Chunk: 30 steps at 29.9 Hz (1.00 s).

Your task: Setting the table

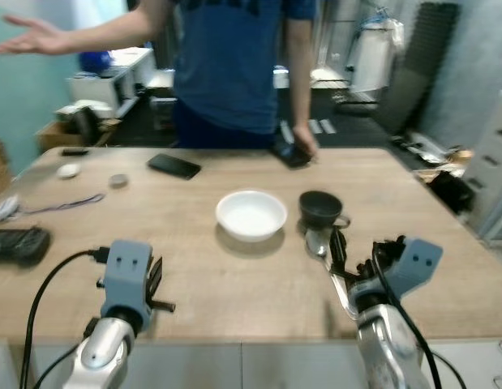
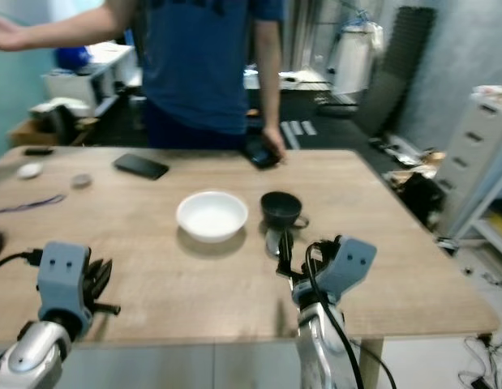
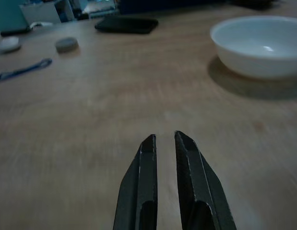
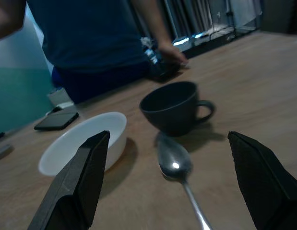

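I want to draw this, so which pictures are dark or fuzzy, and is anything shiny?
Both wrist views are dim. In the right wrist view the spoon has a bright glint, the cup casts a soft shadow, and the person is blurred. In the left wrist view the bowl has a small glare spot and a dark shadow beneath. The eye views are brighter but slightly soft, with the person's hand smeared.

The table [image 1: 234, 284] is matt, pale wood with fine grain. The white bowl [image 1: 251, 215] looks glossy and smooth, the dark cup [image 4: 174, 108] matt, the spoon [image 4: 179, 175] shiny metal.
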Available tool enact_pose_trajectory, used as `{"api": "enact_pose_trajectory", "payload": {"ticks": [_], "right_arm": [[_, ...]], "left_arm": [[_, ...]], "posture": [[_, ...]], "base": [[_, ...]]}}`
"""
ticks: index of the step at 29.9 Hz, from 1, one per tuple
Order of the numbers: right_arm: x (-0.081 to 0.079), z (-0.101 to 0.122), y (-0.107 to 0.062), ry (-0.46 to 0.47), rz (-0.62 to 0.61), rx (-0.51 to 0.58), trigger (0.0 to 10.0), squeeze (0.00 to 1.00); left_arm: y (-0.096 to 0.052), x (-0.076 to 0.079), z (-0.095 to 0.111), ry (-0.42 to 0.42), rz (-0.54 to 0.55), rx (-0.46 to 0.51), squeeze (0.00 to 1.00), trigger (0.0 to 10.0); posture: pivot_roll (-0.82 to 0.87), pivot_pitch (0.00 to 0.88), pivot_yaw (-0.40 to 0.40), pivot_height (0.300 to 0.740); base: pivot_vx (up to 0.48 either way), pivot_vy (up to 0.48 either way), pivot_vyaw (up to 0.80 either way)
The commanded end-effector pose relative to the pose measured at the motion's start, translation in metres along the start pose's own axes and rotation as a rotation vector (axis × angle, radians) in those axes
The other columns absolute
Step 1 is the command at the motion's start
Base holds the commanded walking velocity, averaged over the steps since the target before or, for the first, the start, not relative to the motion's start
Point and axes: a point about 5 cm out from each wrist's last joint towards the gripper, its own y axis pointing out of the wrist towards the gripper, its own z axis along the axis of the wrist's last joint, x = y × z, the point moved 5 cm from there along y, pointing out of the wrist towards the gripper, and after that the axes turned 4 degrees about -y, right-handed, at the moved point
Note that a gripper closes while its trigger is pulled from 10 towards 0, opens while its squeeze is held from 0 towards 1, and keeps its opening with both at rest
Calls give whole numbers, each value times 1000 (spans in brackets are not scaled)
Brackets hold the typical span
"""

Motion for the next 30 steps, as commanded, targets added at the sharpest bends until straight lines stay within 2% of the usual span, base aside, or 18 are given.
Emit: {"api": "enact_pose_trajectory", "payload": {"ticks": [1,12,23,30], "right_arm": [[3,-2,-3,-5,-9,0,10000,0],[3,-4,-3,-11,-9,-4,10000,0],[3,-6,-3,-19,-6,-11,10000,0],[3,-10,-2,3,-10,-33,10000,0]], "left_arm": [[1,0,-2,8,2,-7,0,10000],[1,1,-2,7,0,-8,0,10000],[1,3,-3,-1,-8,-10,0,10000],[1,4,-3,0,-12,-11,0,10000]], "posture": [[71,84,47,740],[68,89,47,740],[66,90,47,740],[67,89,49,740]], "base": [[-420,0,0],[-409,0,0],[0,0,0],[0,0,-800]]}}
